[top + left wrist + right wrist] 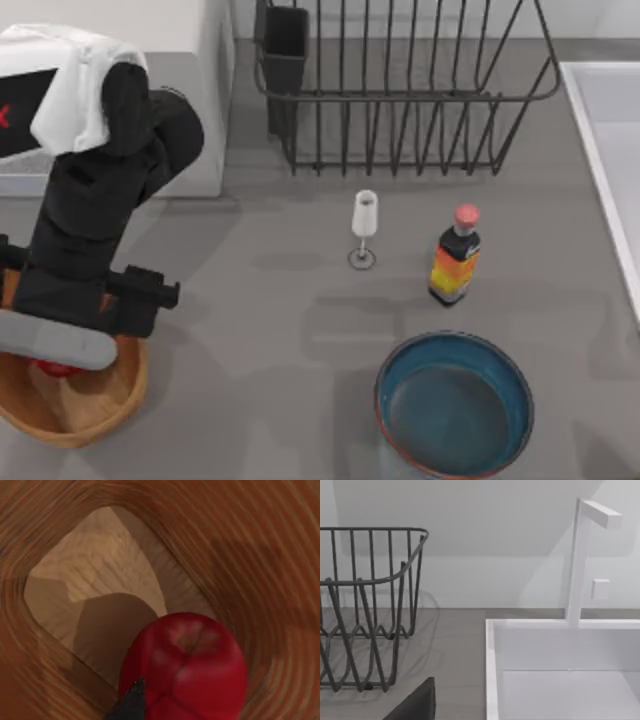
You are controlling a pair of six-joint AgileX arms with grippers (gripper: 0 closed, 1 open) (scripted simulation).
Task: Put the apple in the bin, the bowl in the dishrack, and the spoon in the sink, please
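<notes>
The left tool [60, 365] is hanging over the one bin [95, 410], pinching one apple [185, 667] inside it. One bowl [455, 405], one glass [365, 215] and one bottle [455, 255] are standing on the counter [250, 300].

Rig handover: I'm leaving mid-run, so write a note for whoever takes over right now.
Left gripper: down inside the bin at the table's left, with the apple just in front of it over the bin's tan floor; grip unclear.
Right arm: parked by the sink and dishrack.
Bowl: on the table, front right, near a sauce bottle and a small glass.
Done: apple nearly binned.
Left: release the apple if held, bowl to dishrack, spoon to sink.
</notes>
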